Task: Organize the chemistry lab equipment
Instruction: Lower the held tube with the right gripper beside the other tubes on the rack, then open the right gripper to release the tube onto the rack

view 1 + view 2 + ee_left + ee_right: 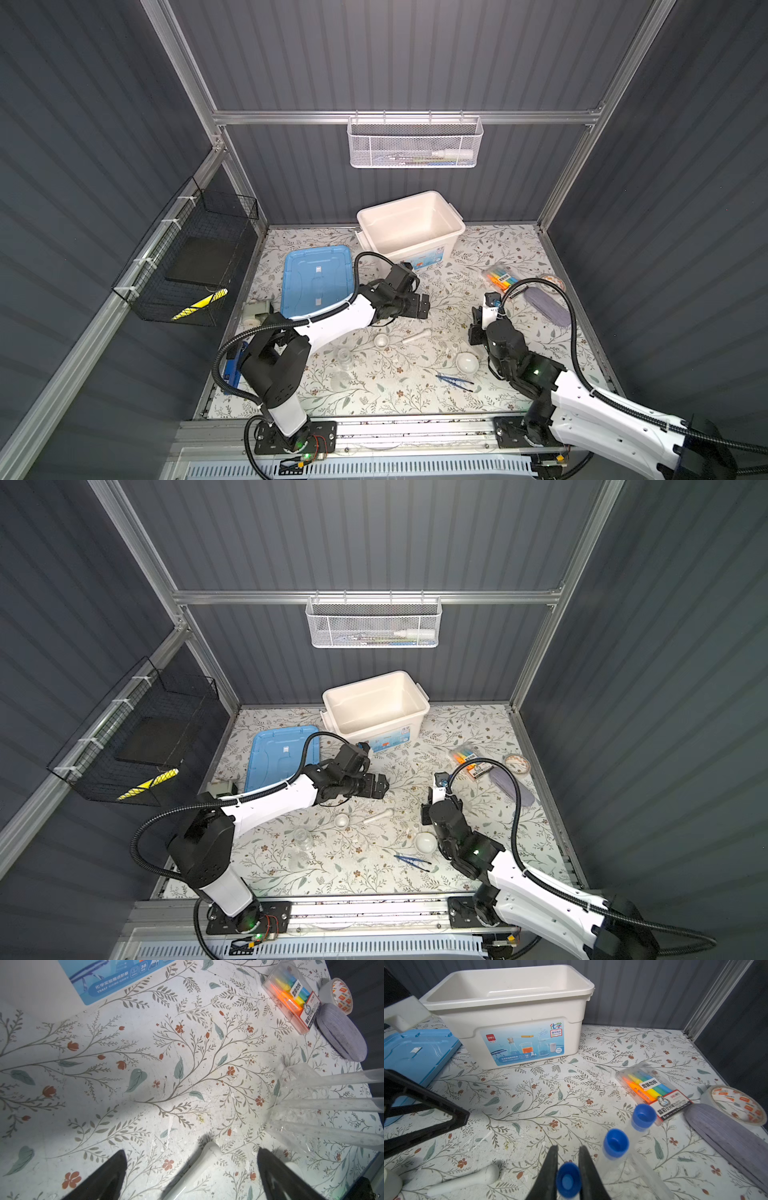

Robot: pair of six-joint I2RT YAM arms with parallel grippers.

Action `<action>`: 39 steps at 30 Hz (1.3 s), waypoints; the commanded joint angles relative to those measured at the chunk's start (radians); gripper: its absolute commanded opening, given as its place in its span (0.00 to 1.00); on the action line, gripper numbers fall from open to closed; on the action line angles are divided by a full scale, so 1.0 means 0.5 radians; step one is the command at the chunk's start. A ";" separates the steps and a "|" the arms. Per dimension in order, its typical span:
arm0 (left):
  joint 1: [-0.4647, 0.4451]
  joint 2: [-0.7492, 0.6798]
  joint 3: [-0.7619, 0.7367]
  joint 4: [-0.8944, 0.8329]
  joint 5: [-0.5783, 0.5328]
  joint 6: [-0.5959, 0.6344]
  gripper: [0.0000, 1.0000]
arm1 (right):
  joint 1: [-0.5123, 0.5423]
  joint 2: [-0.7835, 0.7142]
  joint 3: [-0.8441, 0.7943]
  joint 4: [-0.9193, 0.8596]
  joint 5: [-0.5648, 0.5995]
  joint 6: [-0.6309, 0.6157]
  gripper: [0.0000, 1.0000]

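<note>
Right gripper pinches a clear blue-capped tube beside two more.

Table cover: printed floral sheet, low sheen, scratched and flaking.
Right gripper fingers: matt black plastic.
Blue-capped tubes, at and beside those fingers: clear plastic, cloudy; caps smooth, satin.
Rack: clear plastic, glinting.
Pestle: white, smooth, faint sheen.
Bin ahead of the gripper: smooth white plastic, glossy label.
Blue lid: smooth moulded plastic, soft sheen.
Marker pack: glossy clear plastic.
Grey case: felt-like, matt.
Tape roll: shiny.
</note>
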 commanded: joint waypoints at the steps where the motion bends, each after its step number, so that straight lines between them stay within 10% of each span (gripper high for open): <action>1: 0.009 0.031 0.015 0.007 0.031 0.004 1.00 | -0.009 0.015 0.001 -0.131 -0.047 0.025 0.20; 19: 0.008 -0.032 -0.039 -0.002 0.030 0.050 1.00 | -0.010 -0.200 0.102 -0.304 0.011 -0.043 0.40; 39: 0.008 -0.139 -0.035 -0.128 -0.057 0.150 1.00 | -0.108 -0.058 0.563 -0.531 -0.164 0.032 0.84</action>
